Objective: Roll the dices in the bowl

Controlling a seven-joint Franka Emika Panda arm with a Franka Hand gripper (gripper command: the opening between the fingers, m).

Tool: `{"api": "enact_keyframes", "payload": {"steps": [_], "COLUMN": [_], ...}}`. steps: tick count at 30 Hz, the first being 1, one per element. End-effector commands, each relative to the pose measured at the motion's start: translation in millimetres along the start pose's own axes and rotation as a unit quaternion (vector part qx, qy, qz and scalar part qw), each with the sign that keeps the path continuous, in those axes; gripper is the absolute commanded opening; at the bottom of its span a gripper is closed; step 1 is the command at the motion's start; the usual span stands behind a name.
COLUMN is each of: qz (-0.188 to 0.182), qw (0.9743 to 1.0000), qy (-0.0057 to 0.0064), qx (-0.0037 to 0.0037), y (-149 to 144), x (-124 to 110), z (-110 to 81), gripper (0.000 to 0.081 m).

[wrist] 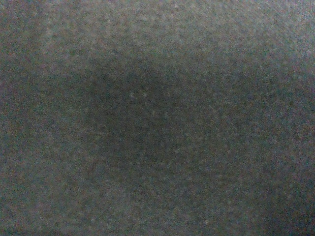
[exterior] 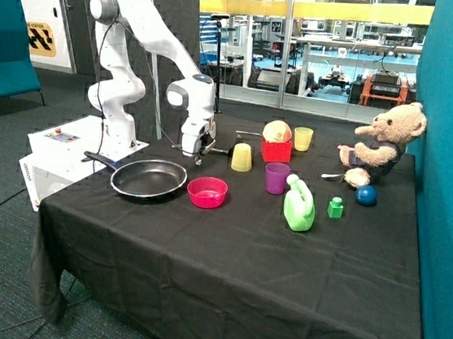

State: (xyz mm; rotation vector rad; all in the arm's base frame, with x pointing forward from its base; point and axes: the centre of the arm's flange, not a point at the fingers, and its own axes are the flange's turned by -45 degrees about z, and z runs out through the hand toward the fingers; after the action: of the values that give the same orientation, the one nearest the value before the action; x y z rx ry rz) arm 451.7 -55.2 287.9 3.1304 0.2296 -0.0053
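Note:
The pink-magenta bowl (exterior: pixel 207 192) sits on the black cloth just beside the black frying pan (exterior: pixel 149 179). The dices do not show in either view. My gripper (exterior: pixel 198 156) hangs low over the cloth behind the pan's far rim, between the pan and the upturned yellow cup (exterior: pixel 242 156), well behind the bowl. It points straight down, but I cannot tell whether it holds anything. The wrist view shows only dark cloth (wrist: pixel 157 118) close up.
A purple cup (exterior: pixel 276 178), a green toy jug (exterior: pixel 299 206), a green block (exterior: pixel 335 207), a blue ball (exterior: pixel 366 194), a red box with a ball (exterior: pixel 276 143), another yellow cup (exterior: pixel 303 138) and a teddy bear (exterior: pixel 381 143) stand on the table.

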Motion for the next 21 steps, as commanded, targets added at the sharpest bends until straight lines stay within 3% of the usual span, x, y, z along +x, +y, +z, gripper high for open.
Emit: {"api": "enact_keyframes", "payload": {"steps": [1,21], "qz": [0.001,0.000], "qw": [1.0000,1.0000], "qy": [0.0018,0.0018], "qx": [0.00128,0.00128], "y": [4.2,3.5], "x": [-3.9,-8.9], "z": [8.7,18.4], "gripper": [0.0371,0.0326]}}
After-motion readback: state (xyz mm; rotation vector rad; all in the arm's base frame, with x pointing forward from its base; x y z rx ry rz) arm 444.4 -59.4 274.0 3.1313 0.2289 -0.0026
